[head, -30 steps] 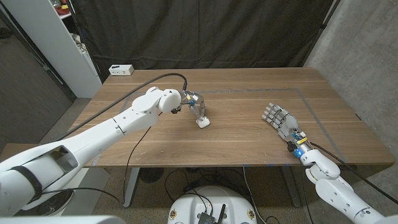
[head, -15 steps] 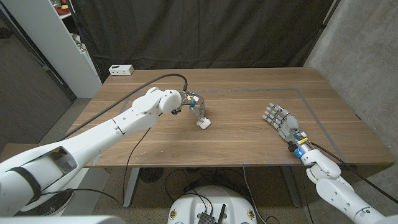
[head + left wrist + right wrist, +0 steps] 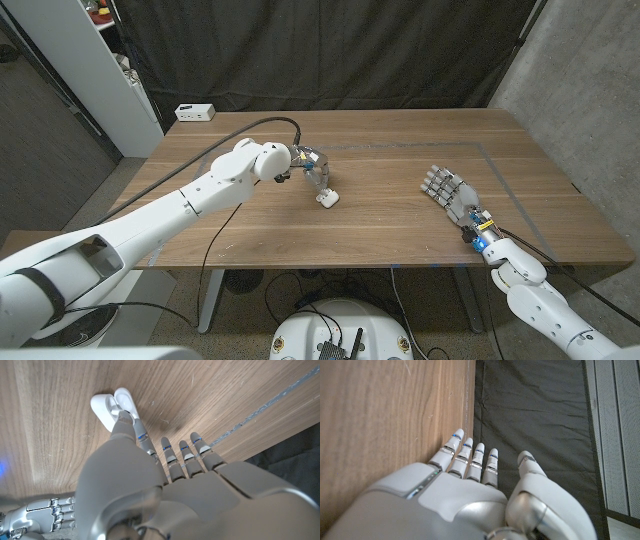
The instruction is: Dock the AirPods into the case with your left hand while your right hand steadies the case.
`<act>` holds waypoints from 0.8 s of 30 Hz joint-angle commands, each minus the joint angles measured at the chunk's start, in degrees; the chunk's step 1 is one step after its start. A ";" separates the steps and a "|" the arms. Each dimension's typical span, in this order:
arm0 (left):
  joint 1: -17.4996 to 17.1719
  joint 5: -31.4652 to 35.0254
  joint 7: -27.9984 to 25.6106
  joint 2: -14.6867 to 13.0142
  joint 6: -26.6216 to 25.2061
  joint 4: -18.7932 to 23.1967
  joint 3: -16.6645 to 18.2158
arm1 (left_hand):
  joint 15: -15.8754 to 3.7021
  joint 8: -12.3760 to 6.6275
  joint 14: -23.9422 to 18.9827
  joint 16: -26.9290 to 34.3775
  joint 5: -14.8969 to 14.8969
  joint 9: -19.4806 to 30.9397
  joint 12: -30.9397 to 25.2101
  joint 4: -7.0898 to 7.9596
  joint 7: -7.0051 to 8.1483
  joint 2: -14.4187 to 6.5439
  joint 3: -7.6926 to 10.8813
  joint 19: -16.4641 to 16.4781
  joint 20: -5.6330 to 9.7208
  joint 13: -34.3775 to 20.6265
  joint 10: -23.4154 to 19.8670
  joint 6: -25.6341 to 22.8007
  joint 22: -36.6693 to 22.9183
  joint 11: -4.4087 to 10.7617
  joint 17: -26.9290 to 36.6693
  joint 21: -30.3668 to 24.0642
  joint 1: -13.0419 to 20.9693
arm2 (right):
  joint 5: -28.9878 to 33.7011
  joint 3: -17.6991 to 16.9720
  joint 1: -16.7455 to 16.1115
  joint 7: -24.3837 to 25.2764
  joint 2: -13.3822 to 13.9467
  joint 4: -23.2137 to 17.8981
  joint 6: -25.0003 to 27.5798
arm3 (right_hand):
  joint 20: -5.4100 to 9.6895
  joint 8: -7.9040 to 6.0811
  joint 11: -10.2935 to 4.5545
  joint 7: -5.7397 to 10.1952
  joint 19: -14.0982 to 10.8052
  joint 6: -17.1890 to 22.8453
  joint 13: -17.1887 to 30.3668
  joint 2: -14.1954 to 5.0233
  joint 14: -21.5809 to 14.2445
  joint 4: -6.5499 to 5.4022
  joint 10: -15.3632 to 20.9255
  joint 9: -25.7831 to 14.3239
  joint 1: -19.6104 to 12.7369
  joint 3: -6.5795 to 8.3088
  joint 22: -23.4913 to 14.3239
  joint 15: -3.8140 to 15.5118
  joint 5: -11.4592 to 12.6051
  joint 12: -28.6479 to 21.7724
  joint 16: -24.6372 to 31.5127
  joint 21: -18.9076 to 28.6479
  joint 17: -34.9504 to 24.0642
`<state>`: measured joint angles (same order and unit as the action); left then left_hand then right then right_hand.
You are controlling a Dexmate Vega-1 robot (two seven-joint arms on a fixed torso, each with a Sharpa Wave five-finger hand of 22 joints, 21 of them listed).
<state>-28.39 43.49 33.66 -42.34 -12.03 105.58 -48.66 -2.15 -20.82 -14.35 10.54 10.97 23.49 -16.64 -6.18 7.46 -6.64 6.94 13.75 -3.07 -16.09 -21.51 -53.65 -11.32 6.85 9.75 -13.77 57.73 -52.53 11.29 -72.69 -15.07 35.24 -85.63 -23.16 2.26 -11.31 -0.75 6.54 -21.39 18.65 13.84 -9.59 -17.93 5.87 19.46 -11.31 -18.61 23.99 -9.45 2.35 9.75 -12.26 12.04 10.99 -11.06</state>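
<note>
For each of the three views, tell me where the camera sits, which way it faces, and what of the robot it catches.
Head view: fixed on the robot's head, facing down over the wooden table; both arms enter from the bottom corners.
Left wrist view: on the left wrist, facing along the left hand to the small white open AirPods case at its fingertip.
Right wrist view: on the right wrist, facing along the right hand past the table edge toward the black curtain.
Shared: head and left wrist views both show the case.

Head cam overhead; wrist cams close.

Even, soft light; sharp frames
</note>
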 commanded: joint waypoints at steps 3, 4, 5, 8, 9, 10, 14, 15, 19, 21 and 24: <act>0.74 -0.35 0.59 0.17 1.16 -1.32 -0.32 | -6.46 -0.13 -0.46 0.02 -0.17 0.02 0.16 -0.07 0.24 -0.51 0.07 0.33 -0.16 -0.21 -0.17 -0.43 -0.25 -0.32 0.06 -0.27 -0.12 | 0.45 0.45 0.46 0.68 -0.58 0.20 0.10 | -0.24 -0.44 0.18 -0.10 -0.19 0.49 0.13 0.10 -0.53 -0.06 0.22 -0.31 0.54 0.24 -0.26 3.85 0.34 -0.01 0.22 -0.06 -0.30; 0.76 -0.25 0.62 0.16 1.16 -1.33 -0.38 | -6.48 -0.15 -0.45 0.01 -0.17 0.01 0.15 -0.09 0.14 -0.52 0.08 0.34 -0.12 -0.21 -0.20 -0.51 -0.25 -0.30 0.06 -0.27 -0.12 | 0.41 0.47 0.47 0.66 -0.60 0.22 0.13 | -0.22 -0.43 0.03 -0.02 -0.16 0.49 0.13 0.11 -0.52 -0.07 0.25 -0.31 0.55 0.25 -0.26 3.89 0.34 -0.02 0.22 -0.07 -0.29; 0.77 -0.03 0.66 0.14 1.09 -1.29 -0.45 | -6.45 -0.15 -0.46 0.01 -0.17 0.00 0.14 -0.11 0.27 -0.52 0.09 0.32 -0.10 -0.22 -0.26 -0.53 -0.25 -0.23 0.06 -0.27 -0.10 | 0.40 0.47 0.46 0.68 -0.62 0.24 0.13 | -0.22 -0.42 0.09 -0.03 -0.17 0.47 0.13 0.13 -0.52 -0.07 0.24 -0.31 0.56 0.24 -0.26 3.89 0.33 -0.02 0.22 -0.07 -0.29; 0.65 0.17 0.81 0.06 0.79 -1.05 -0.43 | -6.44 0.02 -0.44 0.00 -0.18 -0.02 0.19 -0.16 0.23 -0.53 0.10 0.29 -0.14 -0.23 -0.21 -0.25 -0.25 -0.22 0.05 -0.26 -0.09 | 0.39 0.47 0.38 0.75 -0.66 0.23 0.06 | -0.25 -0.44 0.10 -0.05 -0.18 0.53 0.13 0.16 -0.50 -0.09 0.26 -0.31 0.60 0.25 -0.26 3.83 0.33 -0.03 0.20 -0.06 -0.28; 0.63 0.34 0.86 -0.01 0.76 -0.93 -0.46 | -6.43 0.03 -0.43 -0.01 -0.19 -0.04 0.17 -0.19 0.27 -0.55 0.11 0.29 -0.13 -0.23 -0.30 -0.32 -0.25 -0.42 0.05 -0.26 -0.08 | 0.38 0.47 0.37 0.76 -0.67 0.22 0.07 | -0.26 -0.43 0.10 -0.05 -0.19 0.50 0.13 0.16 -0.51 -0.09 0.24 -0.31 0.61 0.25 -0.26 3.83 0.33 -0.02 0.20 -0.06 -0.28; 0.58 0.27 0.91 -0.05 0.72 -0.82 -0.39 | -6.43 0.04 -0.41 -0.02 -0.19 -0.05 0.18 -0.21 0.17 -0.55 0.12 0.27 -0.16 -0.23 -0.28 -0.31 -0.25 -0.39 0.05 -0.25 -0.06 | 0.37 0.47 0.33 0.74 -0.69 0.24 0.03 | -0.26 -0.43 0.15 -0.04 -0.18 0.51 0.13 0.18 -0.52 -0.07 0.25 -0.31 0.59 0.26 -0.26 3.85 0.33 -0.02 0.20 -0.06 -0.27; 0.42 0.28 1.14 -0.22 0.64 -0.27 -0.22 | -6.48 0.08 -0.40 -0.03 -0.19 -0.09 0.24 -0.32 0.21 -0.58 0.17 0.27 -0.15 -0.22 -0.25 -0.41 -0.25 -0.30 0.04 -0.26 0.03 | 0.34 0.49 0.29 0.64 -0.83 0.42 -0.17 | -0.25 -0.41 0.23 -0.07 -0.16 0.50 0.12 0.18 -0.52 -0.09 0.22 -0.31 0.63 0.26 -0.26 3.83 0.32 -0.01 0.20 -0.07 -0.28; 0.39 0.42 1.16 -0.26 0.64 -0.11 -0.25 | -6.49 0.07 -0.41 -0.03 -0.19 -0.10 0.24 -0.34 0.22 -0.57 0.17 0.28 -0.15 -0.23 -0.26 -0.44 -0.25 -0.29 0.04 -0.26 0.04 | 0.32 0.49 0.29 0.58 -0.89 0.50 -0.26 | -0.25 -0.42 0.21 -0.09 -0.16 0.51 0.12 0.17 -0.49 -0.11 0.23 -0.31 0.65 0.26 -0.26 3.91 0.32 -0.01 0.19 -0.07 -0.29; 0.23 0.59 1.47 -0.30 0.49 0.37 -0.20 | -6.49 0.12 -0.41 -0.03 -0.21 -0.13 0.23 -0.41 0.18 -0.55 0.17 0.26 -0.16 -0.24 -0.35 -0.46 -0.25 -0.18 0.04 -0.25 0.07 | 0.23 0.52 0.24 0.42 -1.07 0.70 -0.46 | -0.26 -0.40 0.15 -0.08 -0.15 0.49 0.12 0.22 -0.55 -0.12 0.13 -0.31 0.70 0.26 -0.26 3.86 0.31 0.03 0.21 -0.07 -0.28; 0.11 0.63 1.54 -0.28 0.34 0.54 -0.14 | -6.52 0.14 -0.40 -0.03 -0.22 -0.15 0.22 -0.44 0.16 -0.53 0.17 0.27 -0.14 -0.24 -0.40 -0.49 -0.25 -0.25 0.04 -0.26 0.07 | 0.25 0.50 0.17 0.37 -1.11 0.72 -0.63 | -0.26 -0.40 0.14 -0.11 -0.15 0.49 0.12 0.23 -0.50 -0.13 0.15 -0.31 0.71 0.27 -0.26 3.85 0.31 0.02 0.18 -0.07 -0.27; 0.01 0.70 1.57 -0.22 0.24 0.64 -0.12 | -6.48 0.11 -0.40 -0.02 -0.23 -0.17 0.25 -0.44 0.15 -0.51 0.14 0.24 -0.13 -0.25 -0.36 -0.64 -0.25 -0.31 0.04 -0.25 0.03 | 0.23 0.41 0.02 0.39 -1.14 0.77 -0.81 | -0.28 -0.38 0.06 -0.09 -0.15 0.47 0.12 0.24 -0.56 -0.13 0.23 -0.31 0.74 0.27 -0.26 3.85 0.31 -0.01 0.20 -0.07 -0.27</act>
<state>-27.91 43.85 34.82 -42.50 -11.30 105.37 -48.88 -2.15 -20.35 -14.34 10.54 10.75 23.23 -16.64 -6.18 7.53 -6.82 6.94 13.75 -3.07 -16.09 -21.50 -53.69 -11.32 6.85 9.59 -13.77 57.63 -52.22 11.73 -72.40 -14.47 34.38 -85.14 -23.23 2.26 -11.31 -0.74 6.54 -21.39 18.65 13.84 -9.28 -17.93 5.87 19.46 -11.31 -18.31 23.98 -9.45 2.35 9.75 -12.26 12.04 10.99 -11.05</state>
